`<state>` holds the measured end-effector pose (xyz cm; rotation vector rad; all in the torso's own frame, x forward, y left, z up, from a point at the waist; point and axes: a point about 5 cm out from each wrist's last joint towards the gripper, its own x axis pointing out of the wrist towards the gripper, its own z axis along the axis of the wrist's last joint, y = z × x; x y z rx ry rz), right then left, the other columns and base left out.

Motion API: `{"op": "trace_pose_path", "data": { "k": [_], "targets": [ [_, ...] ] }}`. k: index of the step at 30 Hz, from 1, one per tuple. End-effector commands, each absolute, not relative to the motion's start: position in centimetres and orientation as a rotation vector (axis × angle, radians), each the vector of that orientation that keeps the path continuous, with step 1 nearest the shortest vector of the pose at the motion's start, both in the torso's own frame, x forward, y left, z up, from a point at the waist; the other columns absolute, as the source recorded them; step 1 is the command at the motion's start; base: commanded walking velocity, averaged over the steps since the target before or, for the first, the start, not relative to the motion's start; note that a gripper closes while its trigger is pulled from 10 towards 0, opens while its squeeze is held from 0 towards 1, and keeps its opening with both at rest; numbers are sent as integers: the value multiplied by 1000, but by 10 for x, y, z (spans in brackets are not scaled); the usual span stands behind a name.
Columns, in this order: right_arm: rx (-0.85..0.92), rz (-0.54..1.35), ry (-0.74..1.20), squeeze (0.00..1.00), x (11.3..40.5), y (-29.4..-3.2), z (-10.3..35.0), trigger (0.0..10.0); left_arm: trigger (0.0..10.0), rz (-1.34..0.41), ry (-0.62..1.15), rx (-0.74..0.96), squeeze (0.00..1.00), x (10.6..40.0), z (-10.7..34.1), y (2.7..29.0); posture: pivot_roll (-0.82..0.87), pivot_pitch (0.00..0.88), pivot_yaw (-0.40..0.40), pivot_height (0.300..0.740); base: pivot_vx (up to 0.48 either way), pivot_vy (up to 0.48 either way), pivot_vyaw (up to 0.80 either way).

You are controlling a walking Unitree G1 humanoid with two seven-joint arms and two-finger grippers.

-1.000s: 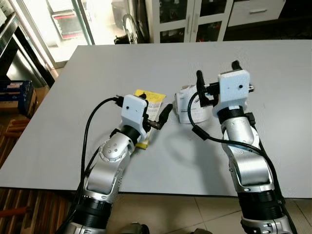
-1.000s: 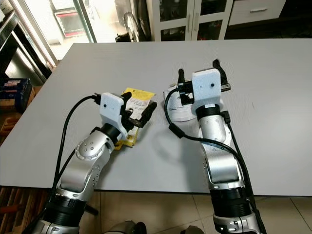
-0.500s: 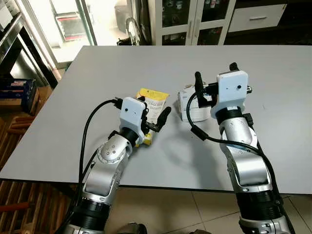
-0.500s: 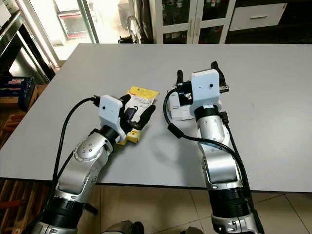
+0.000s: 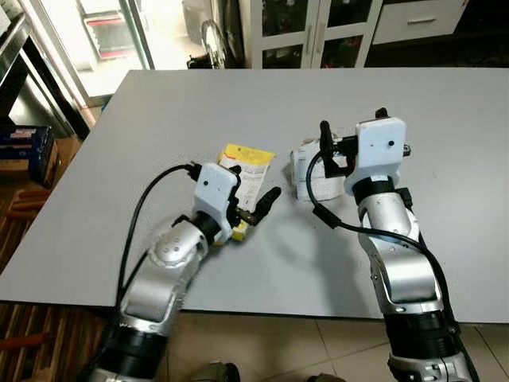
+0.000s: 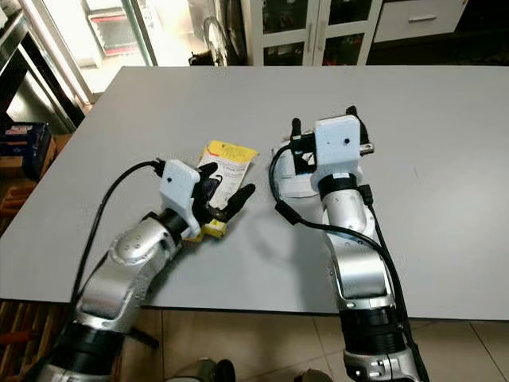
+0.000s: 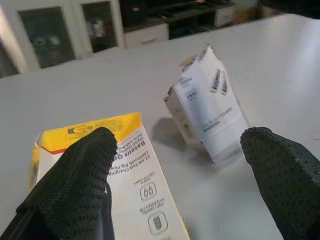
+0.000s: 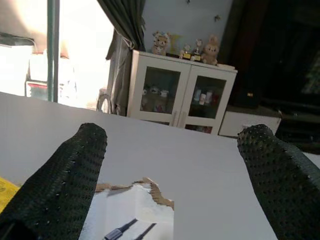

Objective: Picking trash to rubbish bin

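Yellow-and-white flat cardboard packet (image 5: 247, 169), lying face up on the pale grey matte surface (image 5: 159, 111), just left of a torn white cardboard box (image 5: 307, 167) with printed labels. Both pieces of trash sitting near the middle, close together but apart.

Left hand (image 5: 253, 208) low over the near end of the yellow packet, fingers spread wide, one finger (image 7: 85, 175) resting on or just above the packet's face in the wrist view, the other out over bare surface toward the white box. Nothing gripped yet.

Right hand (image 6: 322, 137) poised right over the torn white box, fingers also wide apart with the ragged top edge of the box between them in the wrist view. Holding nothing either.

Compared with a second ago: left arm drawn back and lower, elbow dropped, fingers now nearer the packet's near edge. Right arm barely different. Probably lining up for a pinch on the packet, so still early, nothing lifted, no bin reached.

Behind the surface: white glass-door cabinets (image 5: 306, 28), bright doorway (image 5: 111, 36) at far left.
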<state>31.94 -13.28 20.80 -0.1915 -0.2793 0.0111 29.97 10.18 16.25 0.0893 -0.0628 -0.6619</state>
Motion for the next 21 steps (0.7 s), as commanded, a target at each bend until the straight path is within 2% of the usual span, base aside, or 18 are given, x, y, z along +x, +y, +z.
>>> {"op": "trace_pose_path", "data": {
  "k": [1, 11, 21],
  "targets": [
    [-156, -7, -234, 0, 322, -138, 202, 10000, 10000, -712, -72, 92, 0, 298, 174, 107, 40, 189, 90, 740, 0, 0, 0],
    [-77, -47, -145, 0, 325, -145, 188, 10000, 10000, -942, 28, 230, 0, 283, 187, 119, 90, 229, 119, 740, 0, 0, 0],
    [-25, -17, -132, 0, 328, -144, 187, 10000, 10000, -975, 163, 260, 0, 261, 168, 135, 117, 246, 132, 740, 0, 0, 0]
  ]
}}
